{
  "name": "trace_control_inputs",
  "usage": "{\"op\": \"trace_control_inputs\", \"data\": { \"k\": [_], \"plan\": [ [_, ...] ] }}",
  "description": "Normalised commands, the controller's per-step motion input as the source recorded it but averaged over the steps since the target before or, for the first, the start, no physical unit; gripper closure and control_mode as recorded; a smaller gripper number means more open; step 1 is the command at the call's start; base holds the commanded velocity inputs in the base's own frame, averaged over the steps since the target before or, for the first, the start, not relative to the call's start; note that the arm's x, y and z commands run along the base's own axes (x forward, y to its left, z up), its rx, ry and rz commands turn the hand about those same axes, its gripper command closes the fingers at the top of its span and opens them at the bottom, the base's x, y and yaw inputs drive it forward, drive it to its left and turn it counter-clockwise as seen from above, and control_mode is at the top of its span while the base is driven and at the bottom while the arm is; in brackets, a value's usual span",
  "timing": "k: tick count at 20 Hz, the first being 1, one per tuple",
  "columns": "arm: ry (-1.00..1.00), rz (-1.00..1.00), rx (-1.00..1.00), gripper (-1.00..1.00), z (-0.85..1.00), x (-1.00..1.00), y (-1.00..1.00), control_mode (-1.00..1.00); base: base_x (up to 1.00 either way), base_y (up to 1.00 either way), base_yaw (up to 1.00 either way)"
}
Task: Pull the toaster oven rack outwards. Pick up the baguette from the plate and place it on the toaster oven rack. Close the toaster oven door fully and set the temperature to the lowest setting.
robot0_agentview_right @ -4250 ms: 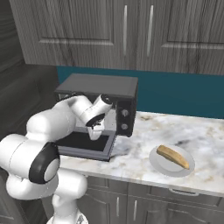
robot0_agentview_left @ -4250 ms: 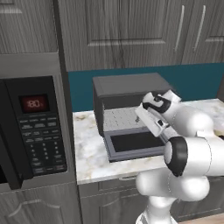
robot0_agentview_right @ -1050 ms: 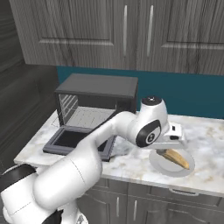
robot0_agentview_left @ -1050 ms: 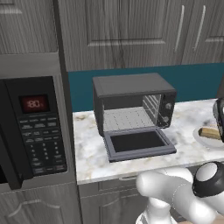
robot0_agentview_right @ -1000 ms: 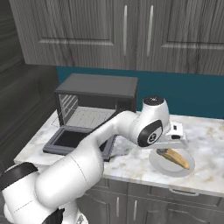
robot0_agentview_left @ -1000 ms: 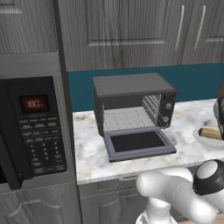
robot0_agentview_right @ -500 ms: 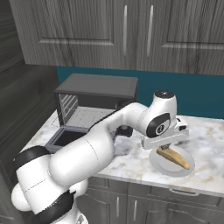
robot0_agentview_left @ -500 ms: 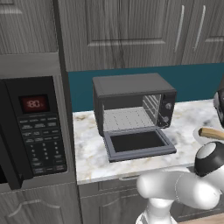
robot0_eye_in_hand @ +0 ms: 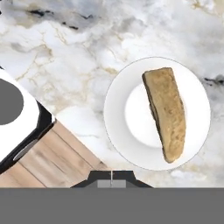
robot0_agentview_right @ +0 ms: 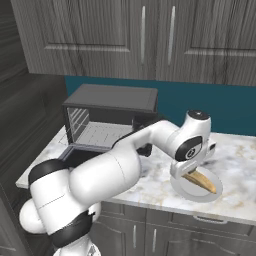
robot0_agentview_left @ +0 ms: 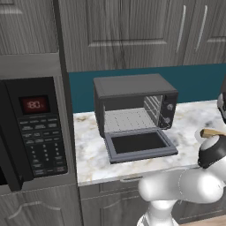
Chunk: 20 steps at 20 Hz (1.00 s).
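Progress stands early: the toaster oven door lies open and the toaster oven rack shows inside the toaster oven, how far pulled out is unclear. The baguette lies on the plate, not yet lifted, with the robot's hand above it; whether the fingers are apart or together cannot be told. Placing, closing and the temperature knob remain. The marble desk sits under grey cabinets, a microwave at left.

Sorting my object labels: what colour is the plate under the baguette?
White. The plate shows best in the hand view, round, with the tan baguette on it.
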Motion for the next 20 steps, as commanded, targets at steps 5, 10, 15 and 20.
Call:
{"op": "trace_control_inputs", "data": {
  "k": [5,10,15,20],
  "plan": [
    [0.0,0.15,0.0,-1.0,-0.22,0.11,-0.01,-1.0,0.0,0.0,0.0],
    [0.02,0.08,0.0,-1.0,-0.19,0.22,0.0,-1.0,0.0,0.0,0.0],
    [0.03,0.17,0.0,-1.0,-0.01,0.15,-0.04,-1.0,0.0,0.0,0.0],
    [0.0,0.28,0.0,-1.0,-0.01,0.07,-0.09,-1.0,0.0,0.0,0.0]
  ]
}}
